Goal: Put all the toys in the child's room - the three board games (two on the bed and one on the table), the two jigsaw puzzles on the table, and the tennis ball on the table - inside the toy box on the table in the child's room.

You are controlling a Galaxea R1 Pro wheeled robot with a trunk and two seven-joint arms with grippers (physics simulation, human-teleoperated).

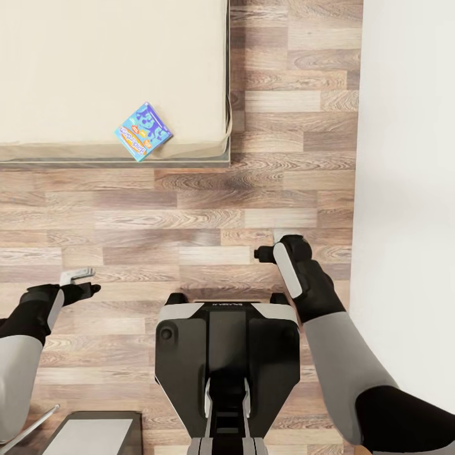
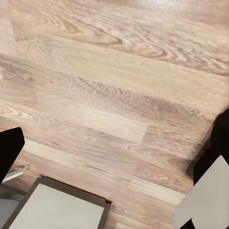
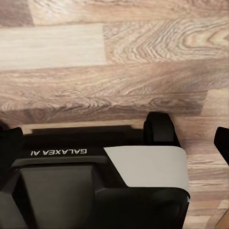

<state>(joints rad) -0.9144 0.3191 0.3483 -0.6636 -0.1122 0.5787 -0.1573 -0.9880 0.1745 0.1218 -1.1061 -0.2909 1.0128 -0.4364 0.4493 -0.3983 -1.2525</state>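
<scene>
The robot's base (image 1: 227, 373) stands on the wood floor (image 1: 189, 215), facing the bed (image 1: 95, 69). At the near left of the base, a dark-framed grey panel (image 1: 95, 433) lies at floor level; what it belongs to cannot be told.

Left jaws (image 1: 79, 278): held low over the floor, left of the base. Two black fingers can be made out, but whether they are apart or together cannot be told. The left wrist view gives floor and the grey panel, with nothing between the fingers.

Right jaws (image 1: 268, 249): held ahead of the base on its right side, carrying nothing visible. Their state cannot be told either. The right wrist view looks down on the base's front edge.

One board game (image 1: 143, 131), blue with an orange band, lies flat on the bed near the edge that faces the base, close to the bed's right-hand corner. It is turned diagonally, long axis running from near-left to far-right.

Judgement: the game lies ahead of both jaws, between their lines, well apart from each. The robot should close on the bed before either arm reaches.
</scene>
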